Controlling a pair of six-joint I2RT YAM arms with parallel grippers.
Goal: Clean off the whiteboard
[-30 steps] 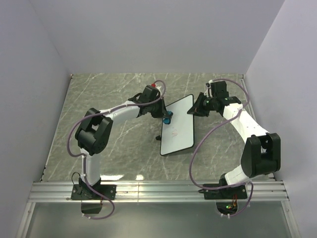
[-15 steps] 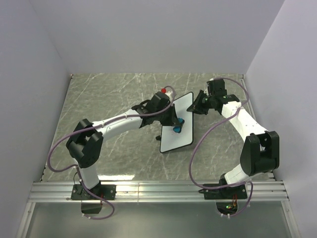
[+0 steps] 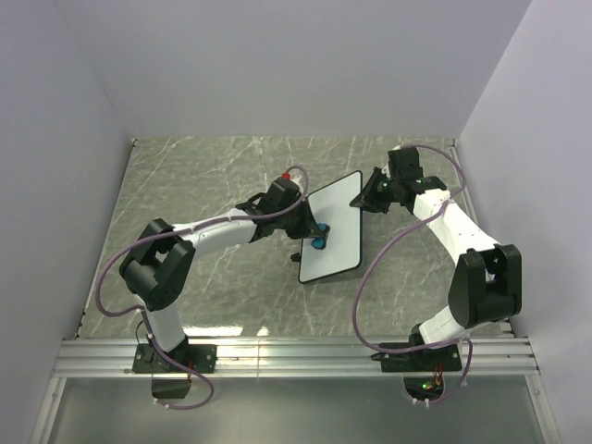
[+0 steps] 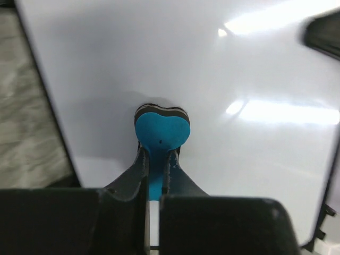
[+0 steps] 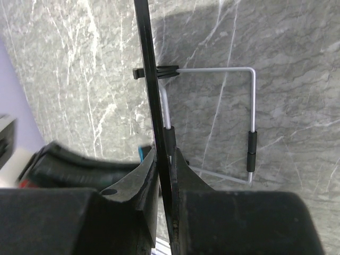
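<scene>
Left wrist: whiteboard [image 4: 223, 69] presses against eraser [image 4: 161, 127] in left tool [image 4: 156, 157].

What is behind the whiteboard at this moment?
The right wrist view shows a bent wire stand clipped to the back of the whiteboard, with the marble table beyond. From the top camera the board covers nearly all of the stand.
</scene>
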